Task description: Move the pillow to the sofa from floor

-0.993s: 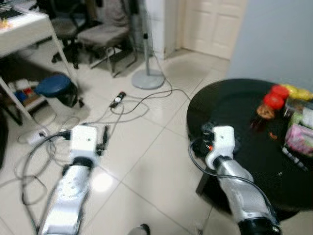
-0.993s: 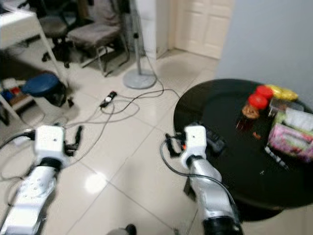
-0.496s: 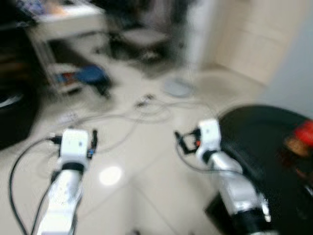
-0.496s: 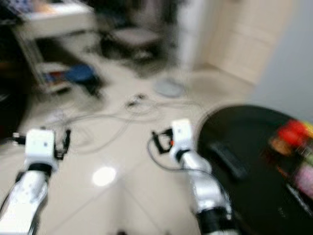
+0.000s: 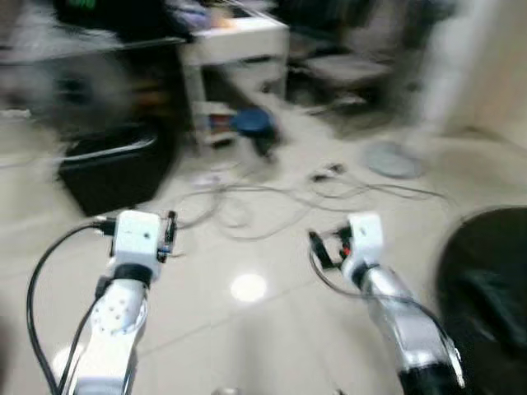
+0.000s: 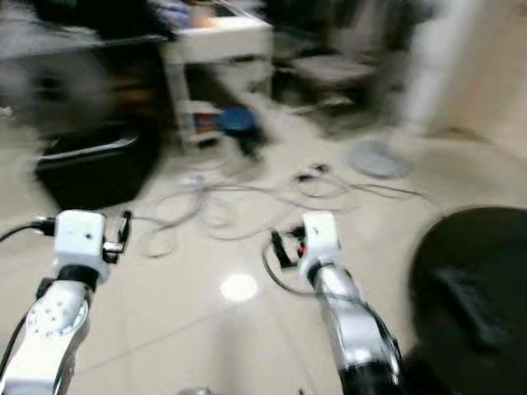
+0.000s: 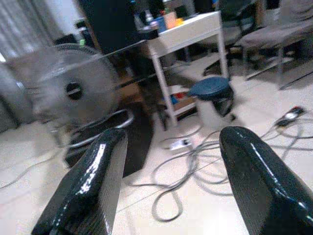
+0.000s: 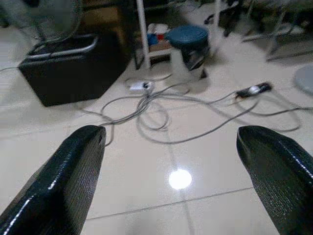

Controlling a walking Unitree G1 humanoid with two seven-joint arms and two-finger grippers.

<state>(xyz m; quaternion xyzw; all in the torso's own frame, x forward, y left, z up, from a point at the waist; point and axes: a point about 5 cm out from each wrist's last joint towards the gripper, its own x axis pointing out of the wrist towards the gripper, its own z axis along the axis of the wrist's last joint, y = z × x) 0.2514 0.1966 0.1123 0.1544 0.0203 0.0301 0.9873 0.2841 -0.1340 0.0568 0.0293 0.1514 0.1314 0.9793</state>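
Glossy cream tiles (image 8: 205, 205) are crossed by grey cables (image 8: 161, 110); a blue-lidded bin (image 8: 188, 41), black box (image 8: 73, 73) and white desk (image 7: 188, 34) are seen.

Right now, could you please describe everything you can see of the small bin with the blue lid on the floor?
The bin is small, with a pale body and a rounded dark blue lid that is closed. It stands upright on the pale tiled floor, right beside the leg of a white desk. Grey cables loop over the tiles in front of it, near a white power strip. Whether any cable touches it is unclear.
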